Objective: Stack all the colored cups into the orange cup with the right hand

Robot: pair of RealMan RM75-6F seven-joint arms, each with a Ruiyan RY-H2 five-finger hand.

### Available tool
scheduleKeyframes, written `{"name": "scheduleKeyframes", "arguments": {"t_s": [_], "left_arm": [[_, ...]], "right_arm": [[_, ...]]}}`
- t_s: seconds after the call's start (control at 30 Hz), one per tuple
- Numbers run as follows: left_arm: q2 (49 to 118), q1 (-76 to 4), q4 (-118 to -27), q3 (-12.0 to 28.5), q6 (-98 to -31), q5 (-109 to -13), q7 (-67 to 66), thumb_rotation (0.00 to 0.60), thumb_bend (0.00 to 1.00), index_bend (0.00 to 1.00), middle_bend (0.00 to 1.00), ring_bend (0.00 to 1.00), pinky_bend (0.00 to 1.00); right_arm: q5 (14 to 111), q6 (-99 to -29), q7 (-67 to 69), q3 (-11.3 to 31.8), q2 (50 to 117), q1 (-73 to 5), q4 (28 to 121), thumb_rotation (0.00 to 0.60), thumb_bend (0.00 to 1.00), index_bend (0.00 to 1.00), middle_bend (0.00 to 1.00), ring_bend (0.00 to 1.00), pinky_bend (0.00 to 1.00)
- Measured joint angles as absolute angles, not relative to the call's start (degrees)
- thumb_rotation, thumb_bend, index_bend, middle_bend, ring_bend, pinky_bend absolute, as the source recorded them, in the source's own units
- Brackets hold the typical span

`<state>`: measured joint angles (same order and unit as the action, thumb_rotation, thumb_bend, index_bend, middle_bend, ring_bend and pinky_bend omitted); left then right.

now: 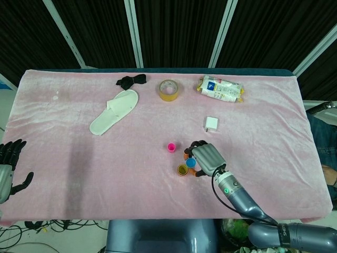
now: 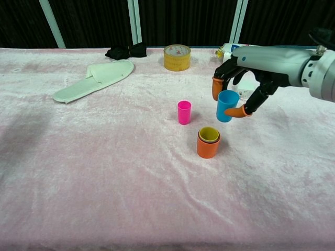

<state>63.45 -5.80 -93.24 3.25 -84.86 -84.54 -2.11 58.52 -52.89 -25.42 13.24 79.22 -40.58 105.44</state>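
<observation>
Your right hand (image 2: 246, 78) is pinching the blue cup (image 2: 226, 105) mid-frame, in the air just up-right of the orange cup (image 2: 208, 146), which has a yellow cup (image 2: 209, 134) nested inside. It's likely light, rigid and slick plastic: hold at the rim. The pink cup (image 2: 183, 112) stands left. Your left hand (image 1: 9, 168) is empty, fingers apart.

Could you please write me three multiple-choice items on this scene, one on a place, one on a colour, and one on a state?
1. Where is the pink cup?
A. inside the orange cup
B. standing alone on the cloth
C. on the slipper

2. Which colour is the cup nested in the orange cup?
A. yellow
B. green
C. white

3. What is the right hand doing?
A. resting empty
B. holding the blue cup in the air
C. pressing the tape roll

Answers: 1 B, it stands by itself left of the stack; 2 A, a yellow cup shows inside; 3 B, the fingertips pinch the blue cup.
</observation>
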Motion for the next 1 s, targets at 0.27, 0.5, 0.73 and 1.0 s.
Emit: {"name": "scheduleKeyframes", "arguments": {"t_s": [0.27, 0.5, 0.73, 1.0], "left_arm": [[63.5, -5.8, -93.2, 3.3, -84.9, -84.4, -2.2, 0.6, 0.34, 0.03, 0.04, 0.0, 0.01], [63.5, -5.9, -93.2, 3.3, -84.7, -84.4, -2.5, 0.6, 0.34, 0.03, 0.04, 0.0, 0.01], [63.4, -5.8, -93.3, 3.3, -84.7, -84.2, -2.3, 0.6, 0.34, 0.03, 0.04, 0.0, 0.01], [63.4, -5.9, -93.3, 3.5, -84.7, -84.1, -2.2, 0.6, 0.34, 0.03, 0.04, 0.0, 0.01]], "right_arm": [[55.5, -52.4, -26.0, 12.6, 81.9, -42.9, 103.5, 0.6, 0.28, 0.54, 0.47, 0.24, 0.21], [55.7, -53.1, -25.6, 11.5, 83.4, -43.8, 102.7, 0.6, 0.28, 0.54, 0.47, 0.24, 0.21], [55.5, -53.6, -25.6, 10.5, 84.5, -44.5, 101.9, 0.6, 0.28, 0.54, 0.47, 0.24, 0.21], [55.5, -53.0, -25.1, 8.7, 85.6, -44.7, 100.1, 0.6, 0.27, 0.43, 0.36, 0.23, 0.21]]}}
